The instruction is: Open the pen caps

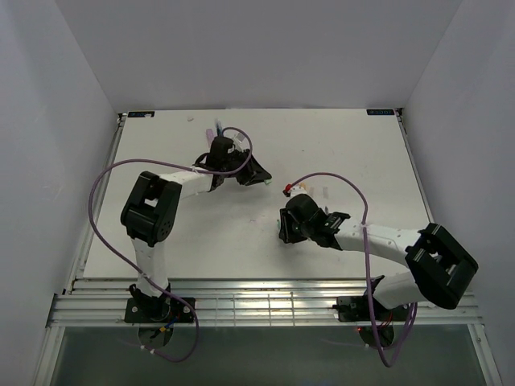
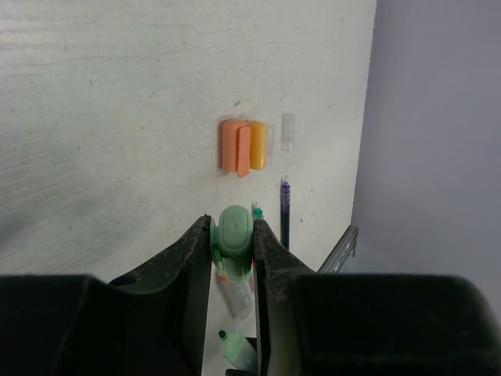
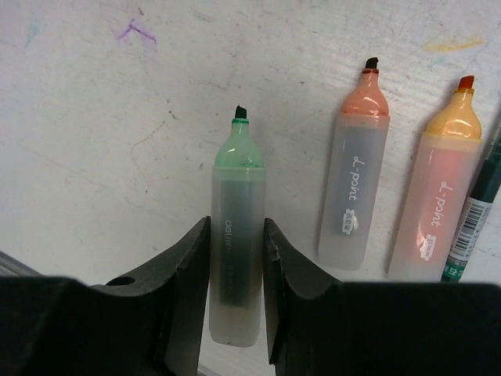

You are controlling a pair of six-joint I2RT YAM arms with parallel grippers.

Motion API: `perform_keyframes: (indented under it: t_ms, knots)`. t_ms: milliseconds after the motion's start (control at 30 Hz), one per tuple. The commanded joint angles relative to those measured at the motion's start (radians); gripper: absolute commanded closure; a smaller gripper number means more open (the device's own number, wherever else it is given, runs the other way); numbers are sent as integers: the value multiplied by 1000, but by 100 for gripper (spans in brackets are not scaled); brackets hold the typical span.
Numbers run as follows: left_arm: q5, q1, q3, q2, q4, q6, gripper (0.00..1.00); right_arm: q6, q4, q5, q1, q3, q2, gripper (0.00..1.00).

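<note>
My left gripper [image 2: 233, 235] is shut on a pale green pen cap [image 2: 235, 233], seen end-on between the jaws. Beyond it, an orange cap [image 2: 233, 146] and a yellow-orange cap [image 2: 258, 144] lie side by side on the table, with a clear cap [image 2: 288, 131] and a thin dark pen [image 2: 285, 210] to their right. My right gripper [image 3: 236, 258] is shut on the uncapped mint green pen [image 3: 236, 235], its dark tip pointing away. Uncapped orange [image 3: 354, 196] and yellow-orange [image 3: 437, 204] pens lie to its right. In the top view the grippers [image 1: 259, 175] [image 1: 283, 227] are apart.
A thin dark green pen [image 3: 476, 215] lies at the right edge of the right wrist view. More pens [image 1: 216, 130] lie behind the left arm. The table's edge and a plain grey surface are on the right in the left wrist view.
</note>
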Motion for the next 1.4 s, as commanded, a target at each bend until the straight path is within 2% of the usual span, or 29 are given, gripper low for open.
perform_keyframes:
  t_ms: [0, 333, 400, 500, 767, 900, 1300, 1367]
  knots:
    - [-40, -38, 54, 20, -95, 51, 98, -32, 10, 74, 1, 49, 31, 92]
    - [-65, -64, 137, 113, -144, 77, 96, -43, 24, 77, -35, 60, 104, 92]
    - [-71, -67, 155, 126, -180, 82, 93, -43, 25, 75, -42, 60, 121, 92]
    - [-79, -71, 169, 143, -195, 93, 84, -40, 28, 75, -51, 60, 132, 86]
    - [-82, -75, 206, 177, -215, 105, 54, -44, 25, 83, -71, 69, 150, 77]
    - [-90, -75, 209, 180, -221, 113, 44, -46, 25, 82, -75, 74, 160, 73]
    - [-142, -73, 235, 123, -276, 150, 36, -78, 5, 104, -88, 132, 201, 60]
    - [-166, -68, 244, 103, -302, 165, 35, -84, 4, 115, -88, 141, 204, 55]
